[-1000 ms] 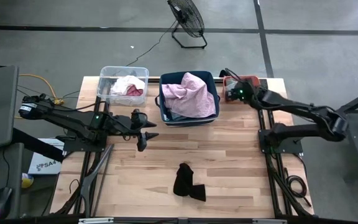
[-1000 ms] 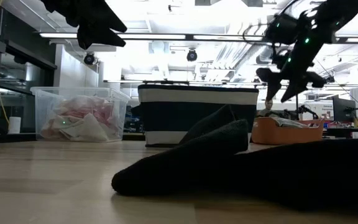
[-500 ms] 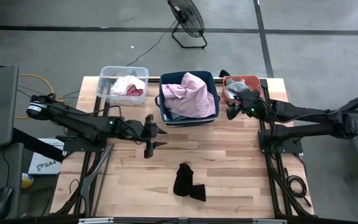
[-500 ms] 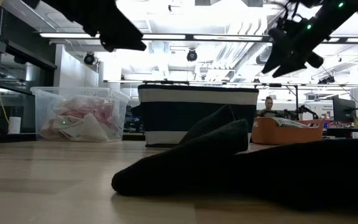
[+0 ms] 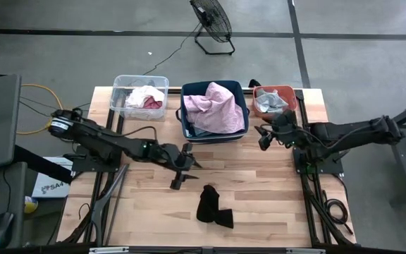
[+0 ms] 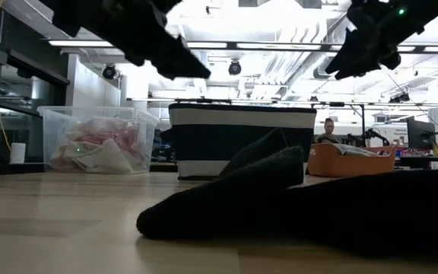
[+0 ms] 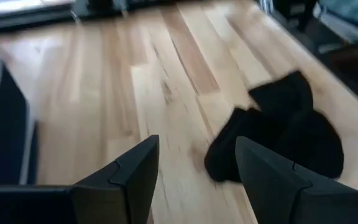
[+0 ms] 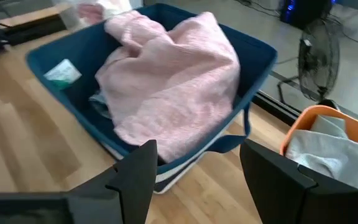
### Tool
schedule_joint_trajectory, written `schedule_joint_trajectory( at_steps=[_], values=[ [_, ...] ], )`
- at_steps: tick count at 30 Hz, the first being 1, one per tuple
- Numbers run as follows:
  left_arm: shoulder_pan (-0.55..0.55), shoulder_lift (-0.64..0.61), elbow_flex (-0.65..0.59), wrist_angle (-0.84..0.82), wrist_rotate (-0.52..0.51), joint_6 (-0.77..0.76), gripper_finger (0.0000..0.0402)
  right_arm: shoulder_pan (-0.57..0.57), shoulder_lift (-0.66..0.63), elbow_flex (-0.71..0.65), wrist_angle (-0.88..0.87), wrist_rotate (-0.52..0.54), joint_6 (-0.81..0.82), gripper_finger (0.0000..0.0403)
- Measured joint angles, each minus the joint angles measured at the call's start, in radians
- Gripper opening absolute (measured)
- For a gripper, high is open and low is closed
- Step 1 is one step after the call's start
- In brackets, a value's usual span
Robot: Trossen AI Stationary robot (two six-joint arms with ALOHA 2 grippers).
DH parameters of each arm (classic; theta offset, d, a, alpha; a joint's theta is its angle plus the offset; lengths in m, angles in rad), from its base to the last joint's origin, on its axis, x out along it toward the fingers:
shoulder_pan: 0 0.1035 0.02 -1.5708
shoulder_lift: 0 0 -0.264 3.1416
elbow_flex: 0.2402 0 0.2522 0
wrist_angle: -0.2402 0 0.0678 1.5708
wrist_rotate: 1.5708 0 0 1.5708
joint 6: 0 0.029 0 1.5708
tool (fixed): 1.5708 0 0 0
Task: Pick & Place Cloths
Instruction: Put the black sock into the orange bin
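The left gripper, jaws wide and empty, hung at eleven o'clock from the black cloth, ready to drop down and grab it.

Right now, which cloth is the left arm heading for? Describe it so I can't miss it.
On the wooden table, look in front of the navy bin, toward the near edge. The black cloth lies there crumpled, just past the open left gripper. It is the only cloth on bare wood; all others sit in bins.

I see the table from straight above; the low camera sits very near the black cloth, facing the navy bin, which my right wrist camera shares.
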State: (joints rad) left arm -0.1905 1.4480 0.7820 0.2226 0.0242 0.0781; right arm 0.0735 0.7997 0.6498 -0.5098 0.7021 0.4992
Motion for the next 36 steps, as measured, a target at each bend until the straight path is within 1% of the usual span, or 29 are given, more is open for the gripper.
schedule_joint_trajectory(
  at_steps=[4,11,13,15,17,19,21,23,25,28,32,36],
  values=[
    [0.0,0.092,0.056,-0.012,0.032,0.048,0.0207,0.059,0.0,0.0,0.005,0.031,0.002,0.0223],
    [0.0,0.224,0.161,-0.045,0.13,0.133,0.0207,0.129,0.0,0.0,0.014,0.029,0.002,0.0223],
    [0.0,0.248,0.182,-0.087,0.153,0.148,0.0207,0.143,-0.001,0.0,0.016,0.029,0.002,0.0223],
    [0.0,0.29,0.221,-0.079,0.171,0.159,0.0207,0.155,0.0,0.0,0.017,0.029,0.002,0.0223],
    [0.0,0.315,0.247,-0.133,0.188,0.162,0.0207,0.163,-0.001,0.0,0.02,0.029,0.002,0.0223],
    [0.0,0.36,0.29,-0.132,0.207,0.166,0.0207,0.171,0.0,0.0,0.021,0.029,0.002,0.0223],
    [0.001,0.382,0.318,-0.189,0.228,0.18,0.0207,0.18,-0.001,0.0,0.027,0.029,0.003,0.0223],
    [0.0,0.42,0.358,-0.187,0.234,0.187,0.0207,0.188,0.0,0.0,0.028,0.028,0.003,0.0223],
    [0.0,0.443,0.383,-0.244,0.238,0.188,0.0207,0.194,0.0,0.0,0.031,0.029,0.005,0.0223],
    [0.0,0.472,0.414,-0.275,0.266,0.188,0.0207,0.205,0.0,0.0,0.034,0.029,0.005,0.0223],
    [0.0,0.487,0.424,-0.278,0.301,0.187,0.0207,0.216,0.0,0.0,0.039,0.029,0.005,0.0223],
    [0.0,0.498,0.424,-0.267,0.304,0.182,0.0207,0.215,0.0,0.0,0.045,0.028,0.005,0.0223]
  ],
)
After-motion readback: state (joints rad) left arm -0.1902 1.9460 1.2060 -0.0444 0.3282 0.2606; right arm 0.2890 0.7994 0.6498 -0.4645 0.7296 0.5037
